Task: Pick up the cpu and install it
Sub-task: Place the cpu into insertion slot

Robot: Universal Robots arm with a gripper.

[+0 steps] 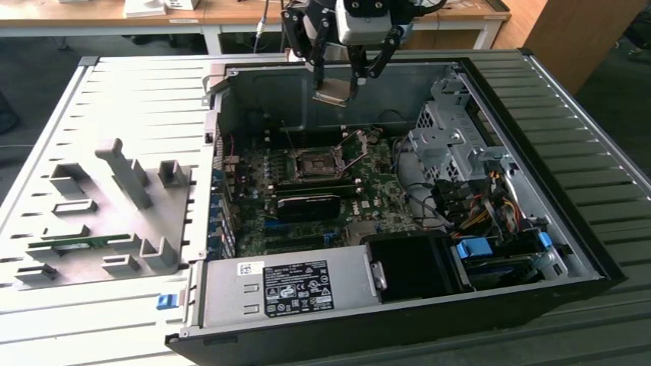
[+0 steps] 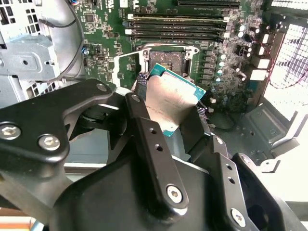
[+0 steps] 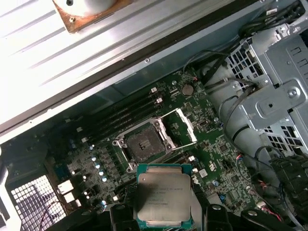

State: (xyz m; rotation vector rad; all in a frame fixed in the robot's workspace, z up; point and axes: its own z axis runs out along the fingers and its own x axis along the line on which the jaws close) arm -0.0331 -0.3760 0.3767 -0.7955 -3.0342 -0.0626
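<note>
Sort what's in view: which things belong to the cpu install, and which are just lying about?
In the job: the small flat silver-grey square cpu, clamped in the black gripper; the dark square metal-framed socket, its frame open.
Lying about: the long narrow green memory stick on the grey fixture plate; the silver labelled power supply box.

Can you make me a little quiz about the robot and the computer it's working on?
1. True or false: the gripper is shut on the cpu.
2. Pick one. Where is the cpu? A: on the floor. B: held in the air above the motherboard. C: in a person's hand.
3. Fill the gap: the socket is empty and its metal cover is swung ____.
Key: 1 true; 2 B; 3 open.
</note>
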